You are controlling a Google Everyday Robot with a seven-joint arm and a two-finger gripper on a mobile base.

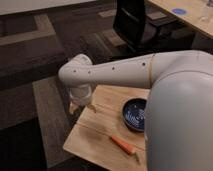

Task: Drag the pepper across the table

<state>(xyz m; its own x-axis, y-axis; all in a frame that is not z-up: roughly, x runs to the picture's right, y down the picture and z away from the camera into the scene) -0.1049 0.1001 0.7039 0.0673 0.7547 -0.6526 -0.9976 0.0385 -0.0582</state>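
Camera view: the pincer [80, 106] hangs above a corner of the bench [92, 134], its opening impossible to tell, well apart from the pepper [123, 145] lying below the blue bowl [134, 114], evidently not yet positioned for dragging.

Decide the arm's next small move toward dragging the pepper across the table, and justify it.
Probably shift the end effector toward the pepper and lower it there. It hangs over the table's left edge, apart from the pepper, which lies untouched near the front edge, in front of the blue bowl.
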